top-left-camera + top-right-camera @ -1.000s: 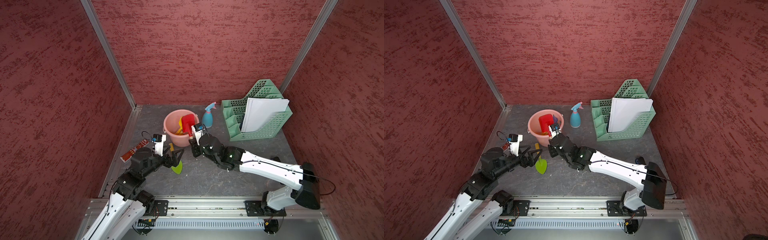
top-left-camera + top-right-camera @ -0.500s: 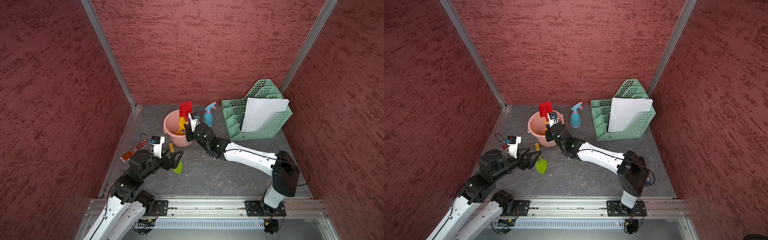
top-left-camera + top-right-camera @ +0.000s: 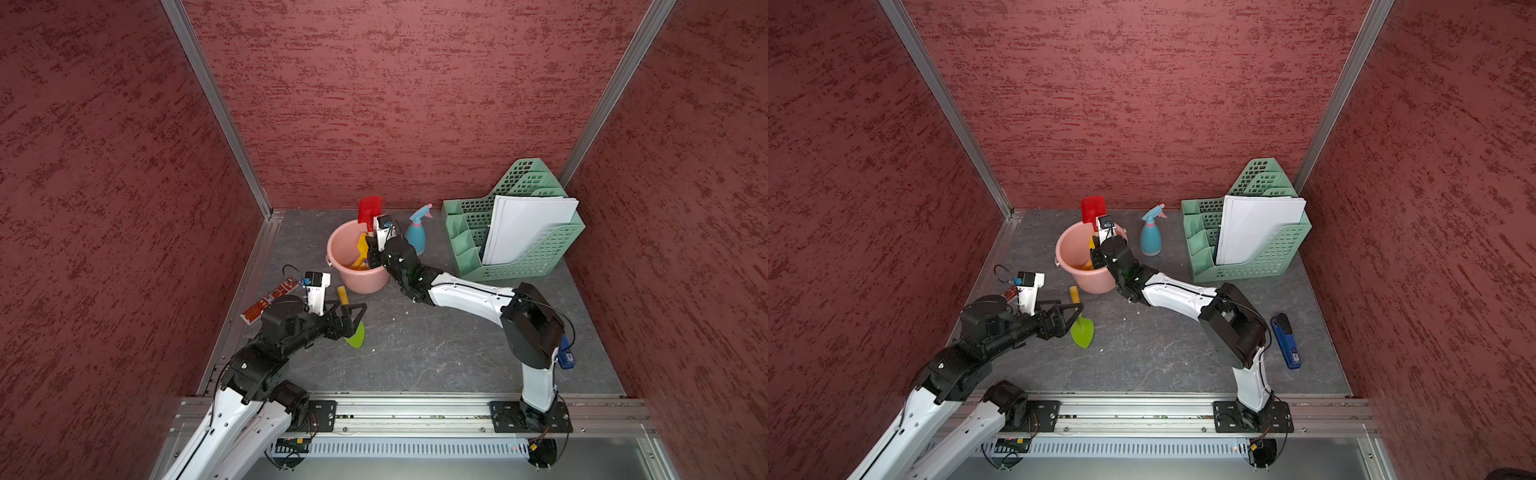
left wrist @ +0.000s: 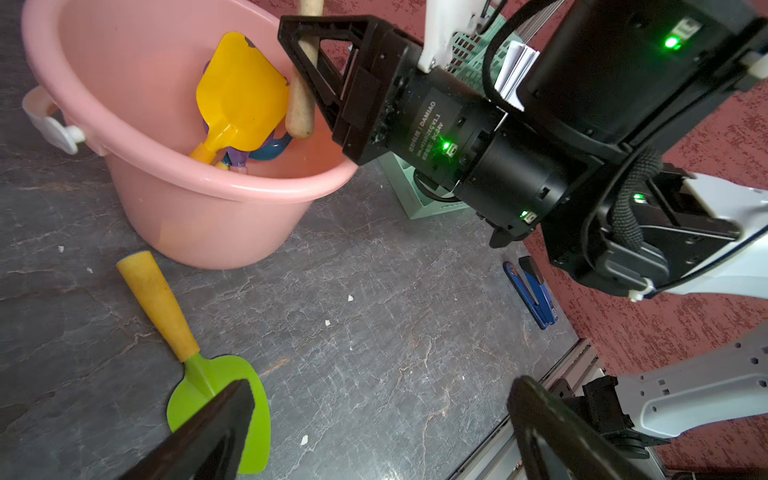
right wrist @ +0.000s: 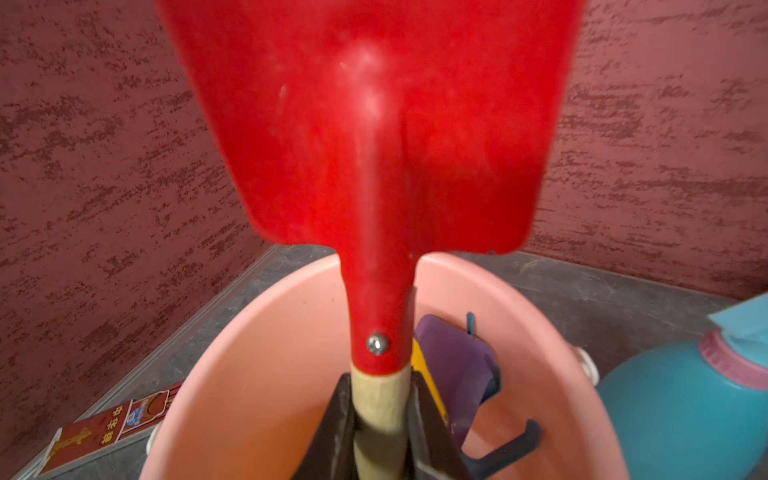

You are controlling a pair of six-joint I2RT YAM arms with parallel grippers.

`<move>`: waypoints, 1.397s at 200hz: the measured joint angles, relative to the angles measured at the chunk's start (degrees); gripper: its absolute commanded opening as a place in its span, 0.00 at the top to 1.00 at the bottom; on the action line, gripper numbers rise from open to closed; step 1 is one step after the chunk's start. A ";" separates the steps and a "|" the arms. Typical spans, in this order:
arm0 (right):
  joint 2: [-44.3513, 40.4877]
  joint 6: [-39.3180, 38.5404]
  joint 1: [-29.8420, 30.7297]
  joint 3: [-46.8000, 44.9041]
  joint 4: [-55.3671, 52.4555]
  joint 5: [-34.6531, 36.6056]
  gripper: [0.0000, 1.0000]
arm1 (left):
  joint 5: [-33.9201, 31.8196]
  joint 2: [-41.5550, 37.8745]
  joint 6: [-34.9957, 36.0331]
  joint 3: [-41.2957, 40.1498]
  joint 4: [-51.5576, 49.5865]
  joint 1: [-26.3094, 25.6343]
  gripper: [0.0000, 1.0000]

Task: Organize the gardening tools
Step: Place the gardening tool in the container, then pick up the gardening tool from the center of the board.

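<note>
My right gripper (image 5: 380, 399) is shut on the wooden handle of the red scoop (image 3: 369, 211), which stands blade up with its handle inside the pink bucket (image 3: 365, 280). A yellow scoop (image 4: 241, 95), a purple scoop (image 5: 453, 361) and a blue fork (image 5: 507, 449) lie in the bucket. The green trowel (image 3: 1082, 330) with a yellow handle lies on the floor in front of the bucket. My left gripper (image 4: 378, 415) hovers open over its blade, one finger (image 4: 216, 428) above the green. The light-blue spray bottle (image 3: 1150, 239) stands right of the bucket.
A green file rack (image 3: 519, 257) holding white papers stands at the back right. A dark blue stapler (image 3: 1285, 340) lies on the floor by the right arm's elbow. A brown-red packet (image 3: 270, 301) lies along the left wall. Red walls enclose three sides.
My right gripper has swung the red scoop from lying low across the bucket to standing blade up over it, and the right arm has reached farther back. The left arm has barely moved.
</note>
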 measured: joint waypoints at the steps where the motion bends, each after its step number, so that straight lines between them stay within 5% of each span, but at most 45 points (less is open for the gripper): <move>1: 0.11 -0.02 0.00 0.00 0.07 -0.02 1.00 | 0.00 0.02 -0.04 0.02 -0.09 0.04 0.00; 28: 1.46 0.04 -0.04 0.00 1.27 -0.44 1.00 | 0.11 0.50 -0.26 0.22 -1.27 0.52 0.00; 65: 2.05 1.07 -0.13 -0.33 3.13 -0.87 0.44 | 0.13 0.48 -0.72 0.26 -2.23 1.40 0.00; 99: 1.99 1.01 -0.17 -1.11 5.49 -1.33 0.17 | -0.28 1.11 -1.22 1.18 -4.04 2.19 0.00; 160: -3.56 2.27 -0.20 -4.37 4.24 -1.40 0.02 | -4.17 4.74 -3.10 3.78 -9.03 2.75 0.00; 279: -38.27 10.12 1.75 -19.56 -11.04 -1.49 0.02 | -8.94 29.42 -1.42 8.15 -11.61 6.82 0.04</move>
